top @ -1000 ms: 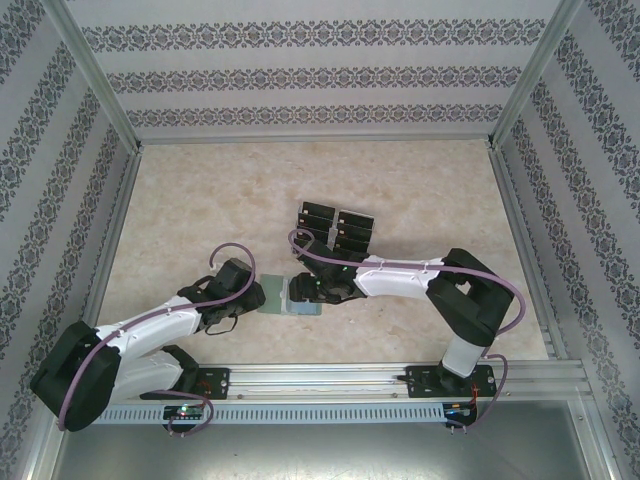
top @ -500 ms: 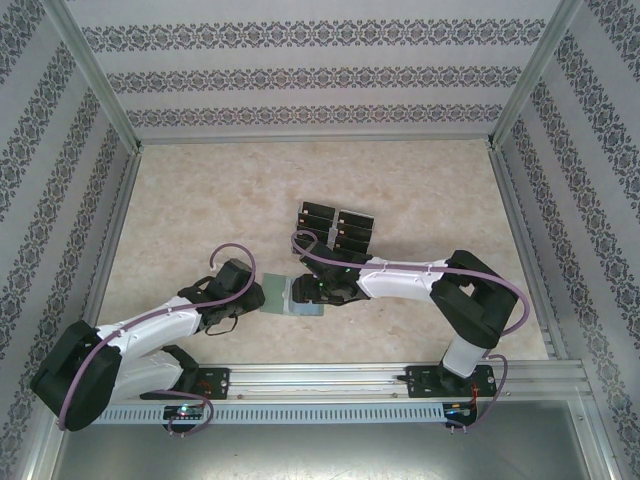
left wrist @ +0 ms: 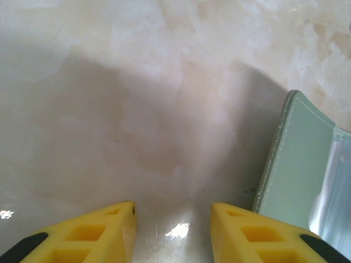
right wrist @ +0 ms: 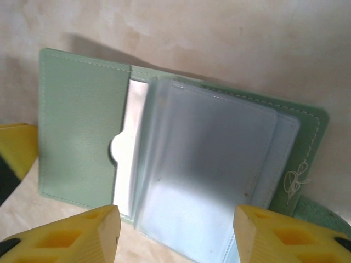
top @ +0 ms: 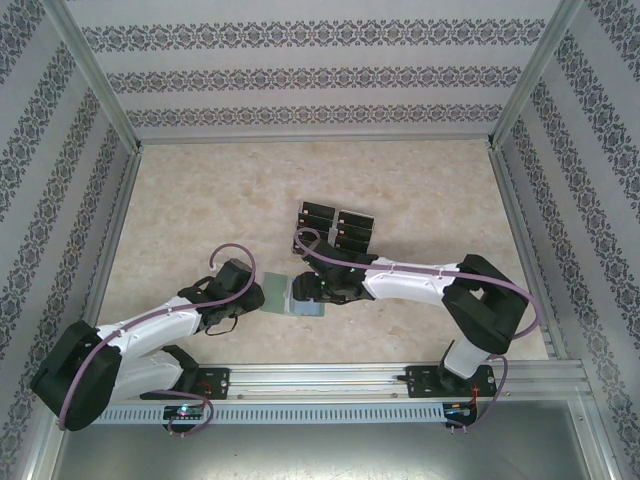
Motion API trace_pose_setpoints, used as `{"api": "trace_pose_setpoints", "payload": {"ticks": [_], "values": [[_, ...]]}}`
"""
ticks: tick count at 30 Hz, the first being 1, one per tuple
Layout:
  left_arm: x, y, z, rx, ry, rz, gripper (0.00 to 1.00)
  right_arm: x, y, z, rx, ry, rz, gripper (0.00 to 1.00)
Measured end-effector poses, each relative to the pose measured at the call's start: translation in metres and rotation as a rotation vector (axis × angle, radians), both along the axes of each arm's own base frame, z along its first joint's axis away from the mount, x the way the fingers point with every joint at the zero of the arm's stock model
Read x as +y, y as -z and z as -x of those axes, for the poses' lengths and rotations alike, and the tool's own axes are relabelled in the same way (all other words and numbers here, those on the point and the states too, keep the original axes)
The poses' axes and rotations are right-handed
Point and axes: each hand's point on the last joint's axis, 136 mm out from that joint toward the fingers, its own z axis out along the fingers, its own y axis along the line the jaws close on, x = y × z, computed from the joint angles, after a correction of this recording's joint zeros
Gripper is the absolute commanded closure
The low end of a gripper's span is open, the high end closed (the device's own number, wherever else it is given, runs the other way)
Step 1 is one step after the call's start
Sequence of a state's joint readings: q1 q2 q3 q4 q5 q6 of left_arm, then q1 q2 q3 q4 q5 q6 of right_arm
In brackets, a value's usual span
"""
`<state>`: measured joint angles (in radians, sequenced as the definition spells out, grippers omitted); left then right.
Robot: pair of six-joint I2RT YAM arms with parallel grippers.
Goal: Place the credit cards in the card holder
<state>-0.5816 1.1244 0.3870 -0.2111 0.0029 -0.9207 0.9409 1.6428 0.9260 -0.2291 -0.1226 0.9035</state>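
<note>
Yellow-tipped, the left tool (left wrist: 173,208) is spread and empty over bare desk (left wrist: 137,82). The card holder (right wrist: 82,126) lies open just to its right, under the right tool's (right wrist: 176,213) parted fingers. It looks light, with floppy, slick sleeves, so pin the stiffer cover. The credit cards (top: 335,228) lie beyond the right tool, partly overlapped by its wrist and hose.

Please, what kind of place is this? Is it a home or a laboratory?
Probably a laboratory test cell, not a home. Aluminium frame posts hold wallpapered panels around a small marble-look table. A left arm and a right arm are bolted to a rail at its near edge.
</note>
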Motion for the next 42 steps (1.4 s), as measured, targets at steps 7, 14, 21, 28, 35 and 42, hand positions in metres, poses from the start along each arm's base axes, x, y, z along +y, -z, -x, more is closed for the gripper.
{"api": "trace_pose_setpoints", "payload": {"ticks": [7,14,21,28,35,42], "values": [[0.000,0.001,0.000,0.001,0.002,-0.003,0.60,-0.005,-0.004,0.000,-0.007,0.008,0.012,0.42],[-0.004,-0.005,-0.005,0.001,0.046,-0.028,0.50,-0.008,0.013,0.002,0.018,0.009,0.053,0.43],[-0.016,-0.032,-0.024,-0.068,0.090,-0.023,0.45,-0.009,0.018,0.002,0.025,0.011,0.066,0.43],[-0.017,-0.024,-0.025,-0.038,0.120,-0.061,0.44,-0.010,0.021,0.003,0.029,0.011,0.072,0.43],[-0.019,-0.001,-0.018,0.044,0.192,-0.166,0.44,-0.010,0.021,0.002,0.028,0.011,0.070,0.42],[-0.020,0.003,-0.017,0.047,0.223,-0.240,0.45,-0.010,0.022,0.002,0.028,0.018,0.064,0.42]]}}
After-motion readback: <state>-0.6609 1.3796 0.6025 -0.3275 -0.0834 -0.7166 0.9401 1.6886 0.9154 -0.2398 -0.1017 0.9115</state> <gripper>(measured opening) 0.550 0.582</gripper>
